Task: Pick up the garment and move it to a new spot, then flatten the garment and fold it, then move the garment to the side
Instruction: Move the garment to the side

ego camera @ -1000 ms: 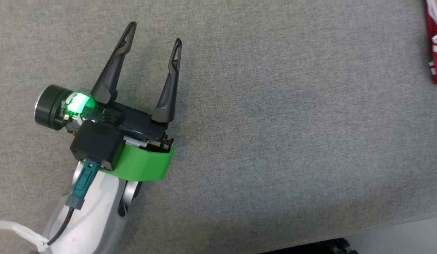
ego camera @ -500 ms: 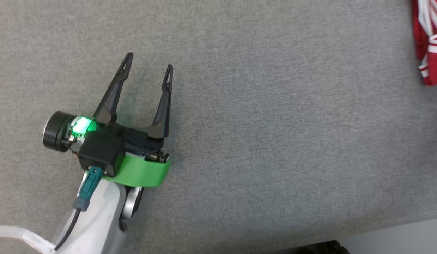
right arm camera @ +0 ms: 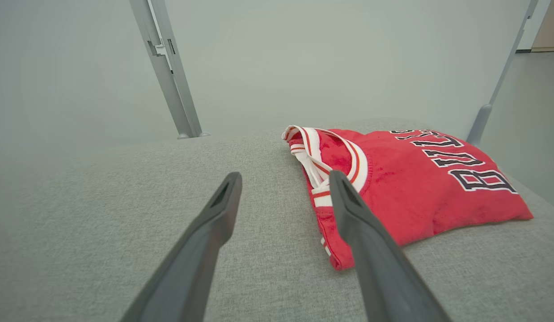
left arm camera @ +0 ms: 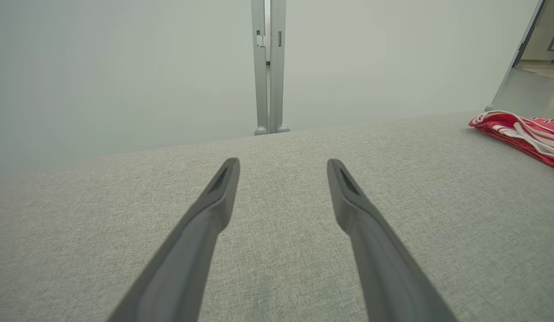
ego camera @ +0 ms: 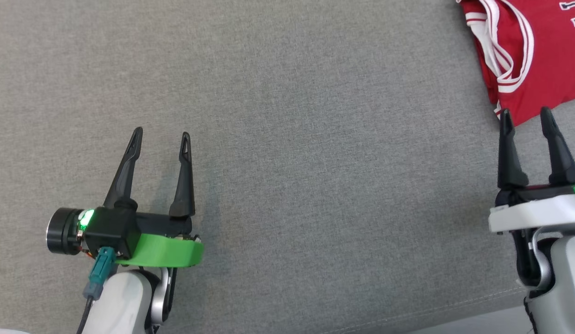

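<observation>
The garment is a red jersey with white-and-red striped trim at its openings. Black block letters edged in white run across it, beginning BULL. It lies folded into a compact, roughly rectangular bundle on the grey fabric surface, at the far right in the head view. The lettered face is up, and the trimmed edges are stacked along its left side. The cloth is lightly creased and slightly puffed.

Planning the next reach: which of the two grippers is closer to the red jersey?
The right gripper: its open fingers point at the red jersey's near edge, while the left gripper sits far off over the bare grey surface.
</observation>
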`<state>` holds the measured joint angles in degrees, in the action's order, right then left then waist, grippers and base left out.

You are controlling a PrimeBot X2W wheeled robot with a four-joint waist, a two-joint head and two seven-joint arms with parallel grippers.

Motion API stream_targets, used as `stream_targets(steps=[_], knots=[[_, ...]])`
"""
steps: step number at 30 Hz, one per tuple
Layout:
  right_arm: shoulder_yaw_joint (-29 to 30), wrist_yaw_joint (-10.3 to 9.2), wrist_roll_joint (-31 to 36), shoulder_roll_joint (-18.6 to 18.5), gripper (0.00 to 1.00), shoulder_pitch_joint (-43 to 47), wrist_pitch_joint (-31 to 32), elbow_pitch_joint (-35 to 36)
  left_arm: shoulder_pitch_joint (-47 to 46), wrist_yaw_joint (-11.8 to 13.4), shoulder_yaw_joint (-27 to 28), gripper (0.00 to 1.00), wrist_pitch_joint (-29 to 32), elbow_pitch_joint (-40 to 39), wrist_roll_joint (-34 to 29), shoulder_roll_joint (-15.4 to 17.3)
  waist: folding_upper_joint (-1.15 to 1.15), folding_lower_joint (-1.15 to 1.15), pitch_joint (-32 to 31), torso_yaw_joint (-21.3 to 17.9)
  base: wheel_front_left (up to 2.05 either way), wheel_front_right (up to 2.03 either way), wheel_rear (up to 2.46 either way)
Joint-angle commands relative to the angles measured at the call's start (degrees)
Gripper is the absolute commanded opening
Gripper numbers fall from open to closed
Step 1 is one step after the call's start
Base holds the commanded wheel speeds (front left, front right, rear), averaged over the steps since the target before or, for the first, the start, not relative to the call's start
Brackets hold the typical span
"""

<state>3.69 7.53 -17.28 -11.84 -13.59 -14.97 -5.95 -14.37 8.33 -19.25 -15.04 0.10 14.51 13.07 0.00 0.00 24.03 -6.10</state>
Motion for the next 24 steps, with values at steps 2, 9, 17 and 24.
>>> stream_targets(steps=[2, 9, 17, 24], knots=[[-1.3, -0.08, 0.8, 1.3, 1.0, 2.9, 0.6, 2.3, 1.8, 0.7, 0.9, 1.0, -0.2, 0.5, 0.9, -0.7, 0.0, 0.0, -4.9, 2.2, 0.0, 0.0, 0.0], [-2.7, -0.08, 1.7, 4.3, 1.0, 9.1, 3.4, 8.0, 6.0, 0.8, 4.7, 1.0, -0.1, 1.5, 2.5, -1.4, 0.0, 0.0, -9.6, 6.1, 0.0, 0.0, 0.0], [-1.7, -0.08, 3.5, 5.6, 1.0, 16.3, 7.2, 12.5, 10.9, -0.5, 6.0, 1.0, -0.1, 3.5, 2.8, -1.7, 0.0, 0.0, -15.0, 9.0, 0.0, 0.0, 0.0], [-1.2, -0.08, 4.4, 6.3, 1.0, 20.9, 9.6, 14.6, 14.4, -1.3, 6.8, 1.0, -0.1, 4.7, 2.8, -1.6, 0.0, 0.0, -18.9, 8.6, 0.0, 0.0, 0.0]])
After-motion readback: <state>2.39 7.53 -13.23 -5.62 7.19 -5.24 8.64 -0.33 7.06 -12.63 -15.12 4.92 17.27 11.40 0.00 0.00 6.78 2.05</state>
